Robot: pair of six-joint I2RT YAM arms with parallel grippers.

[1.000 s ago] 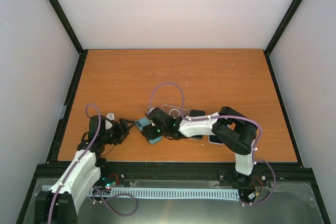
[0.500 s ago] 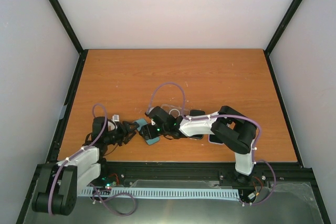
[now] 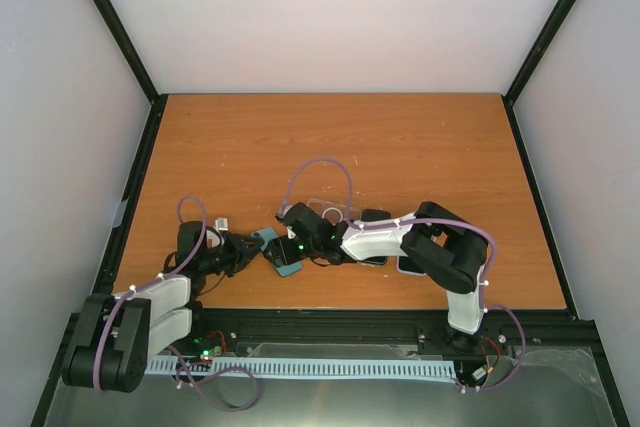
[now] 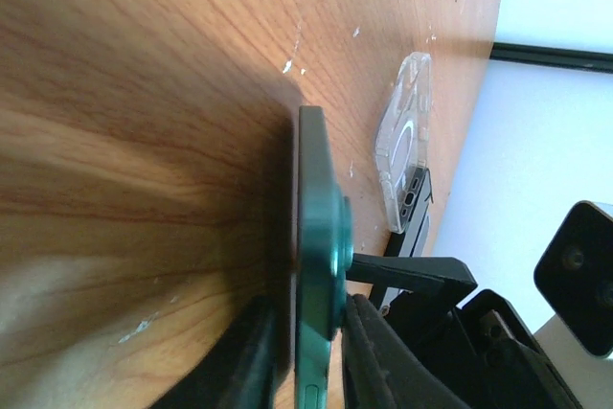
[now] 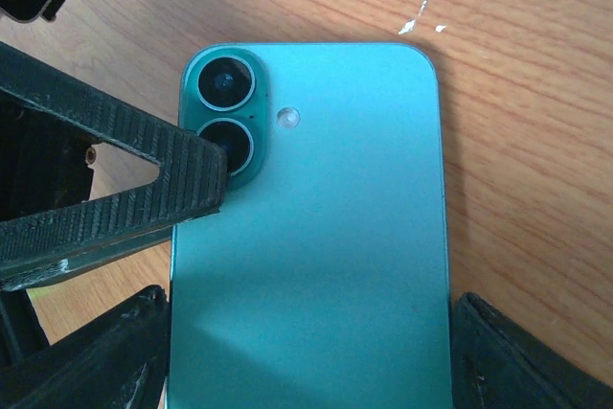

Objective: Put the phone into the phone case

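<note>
Near the front edge of the wooden surface (image 3: 400,147), left of centre, the teal phone (image 3: 281,252) sits between both arms, back side up with its two camera lenses showing. The left tool (image 4: 311,352) is clamped on the phone's camera end. One of its fingers (image 4: 244,361) lies between the wood and the phone's face, and the other reaches over the back, its ribbed tip against the lower lens. The right tool (image 5: 311,306) comes down from above, its two fingers pressed against the phone's long edges, so it grips the phone too. The clear phone case (image 3: 330,210) lies flat on the surface just beyond the phone, apart from it, with a dark object (image 4: 414,203) beside it.
</note>
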